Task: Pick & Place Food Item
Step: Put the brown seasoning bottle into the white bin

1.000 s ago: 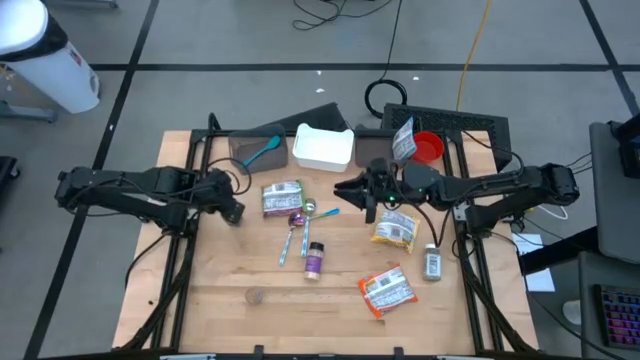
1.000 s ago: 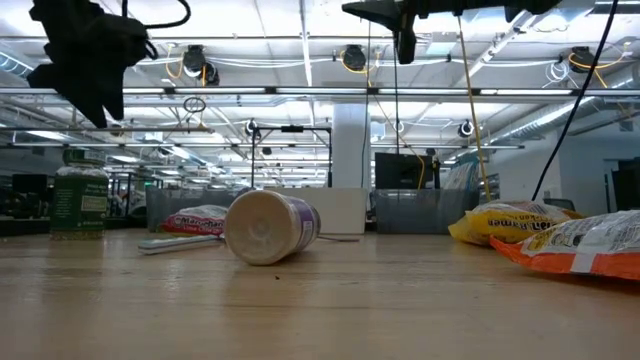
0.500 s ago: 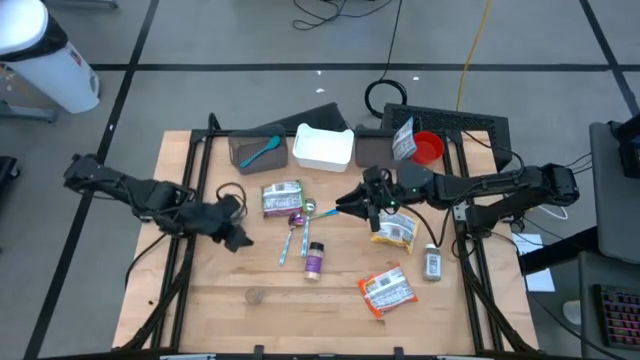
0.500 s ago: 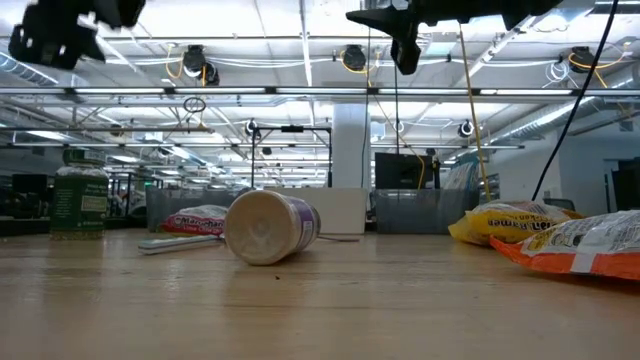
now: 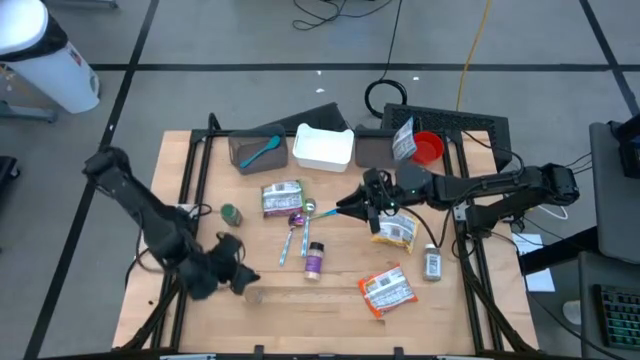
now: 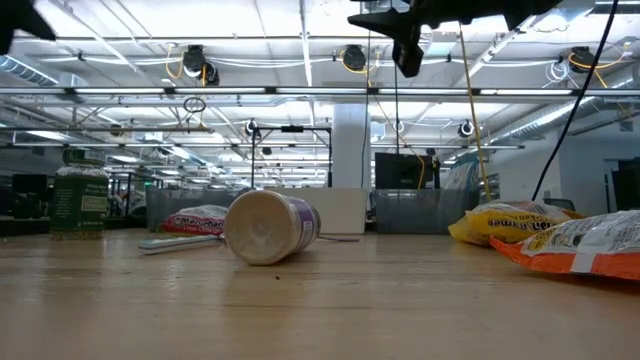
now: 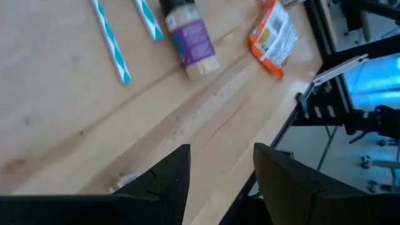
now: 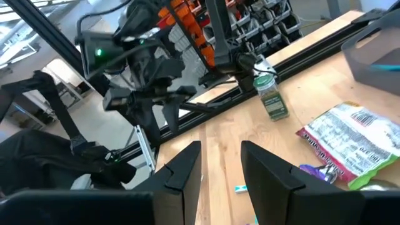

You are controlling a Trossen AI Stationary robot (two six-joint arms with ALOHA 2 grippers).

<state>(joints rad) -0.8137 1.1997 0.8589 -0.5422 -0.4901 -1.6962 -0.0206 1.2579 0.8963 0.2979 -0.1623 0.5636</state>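
High view showed the left gripper [image 5: 238,277] well above the table's near-left part, fingers spread and empty, likely poised between picks. The right gripper [image 5: 358,200] hovered mid-table, fingers slightly parted and empty, just beside the yellow snack bag [image 5: 394,231], probably its target. The green spice jar [image 5: 231,214] stood alone. Which food item was meant could not be told.

The left gripper [image 5: 243,279] is well above the table with fingers parted; the right gripper [image 5: 352,203] hovers mid-table, fingers parted.
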